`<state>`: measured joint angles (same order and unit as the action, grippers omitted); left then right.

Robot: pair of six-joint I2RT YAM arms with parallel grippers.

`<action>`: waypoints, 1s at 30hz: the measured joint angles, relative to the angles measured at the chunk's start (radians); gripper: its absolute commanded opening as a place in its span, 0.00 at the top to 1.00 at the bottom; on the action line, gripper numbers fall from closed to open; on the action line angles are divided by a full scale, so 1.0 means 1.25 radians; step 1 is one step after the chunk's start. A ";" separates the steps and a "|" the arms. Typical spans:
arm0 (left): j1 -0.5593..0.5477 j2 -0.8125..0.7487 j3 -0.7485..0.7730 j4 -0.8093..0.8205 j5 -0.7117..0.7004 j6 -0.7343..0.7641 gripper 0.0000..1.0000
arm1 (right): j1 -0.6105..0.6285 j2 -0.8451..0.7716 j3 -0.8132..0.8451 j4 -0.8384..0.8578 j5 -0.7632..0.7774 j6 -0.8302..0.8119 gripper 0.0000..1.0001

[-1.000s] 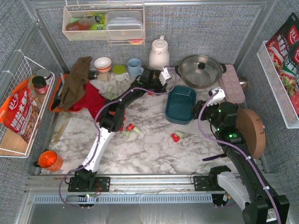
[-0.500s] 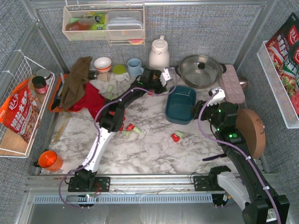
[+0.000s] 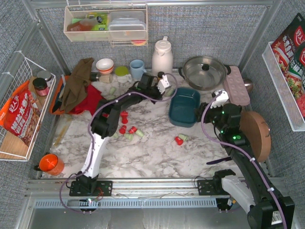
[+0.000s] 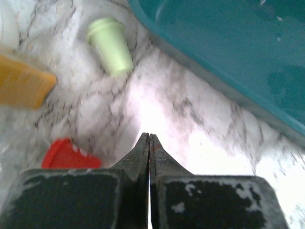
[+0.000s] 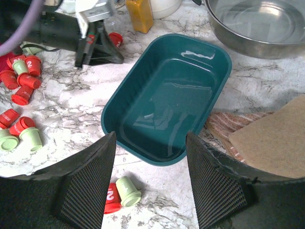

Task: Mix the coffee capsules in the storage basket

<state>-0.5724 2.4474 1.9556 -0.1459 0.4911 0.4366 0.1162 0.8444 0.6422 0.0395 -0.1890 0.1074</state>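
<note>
The dark teal storage basket (image 3: 185, 106) stands empty mid-table; its inside (image 5: 167, 105) shows bare. Red and mint coffee capsules lie scattered on the marble: a group (image 3: 128, 130) left of centre, and a red and green pair (image 3: 180, 139) in front of the basket (image 5: 121, 194). My left gripper (image 3: 167, 89) is shut with nothing in it, tips (image 4: 149, 136) just above the marble by the basket's far left corner. A green capsule (image 4: 112, 45) and a red one (image 4: 66, 155) lie beside it. My right gripper (image 5: 150, 138) hangs part open at the basket's right side.
A steel pan (image 3: 205, 71) and a white jug (image 3: 162, 53) stand behind the basket, an orange bottle (image 5: 139, 14) near its far corner. A brown round board (image 3: 255, 136) and a pink mat (image 3: 237, 86) lie right. Cloths (image 3: 83, 93), cups and a bowl sit at back left.
My left gripper has closed from partly open to fully shut, empty. Its arm swung slightly left, uncovering more red capsules. The right arm has not moved.
</note>
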 measured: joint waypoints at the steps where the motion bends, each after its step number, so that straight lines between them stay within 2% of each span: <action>1: 0.000 -0.033 -0.047 0.017 -0.010 -0.001 0.97 | 0.000 0.002 0.000 0.000 0.000 0.000 0.36; 5: 0.000 -0.162 -0.230 0.101 -0.053 -0.023 0.93 | 0.006 0.018 0.008 0.000 0.000 0.000 0.36; 10: 0.000 -0.347 -0.474 0.244 -0.115 -0.092 0.67 | 0.036 0.106 0.069 -0.009 0.018 0.000 0.36; 15: -0.001 -0.561 -0.672 0.343 -0.217 -0.201 0.57 | 0.090 0.289 0.207 -0.033 0.048 0.000 0.36; 19: -0.001 -0.723 -0.786 0.378 -0.304 -0.286 0.45 | 0.139 0.484 0.410 -0.093 0.066 -0.025 0.36; 22: -0.001 -0.823 -0.846 0.343 -0.358 -0.352 0.38 | 0.165 0.638 0.594 -0.173 0.081 -0.054 0.34; 25: -0.001 -0.911 -0.881 0.293 -0.377 -0.417 0.22 | 0.180 0.806 0.800 -0.295 0.084 -0.086 0.29; 27: -0.001 -0.968 -0.905 0.259 -0.378 -0.460 0.02 | 0.184 0.908 0.932 -0.385 0.088 -0.111 0.27; 30: -0.001 -1.045 -0.929 0.199 -0.368 -0.511 0.01 | 0.185 1.032 1.085 -0.503 0.102 -0.159 0.24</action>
<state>-0.5735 1.1408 0.7940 0.1024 0.0311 -0.2024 0.3473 2.1342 1.9980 -0.5888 -0.0620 -0.0914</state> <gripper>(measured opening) 1.004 0.741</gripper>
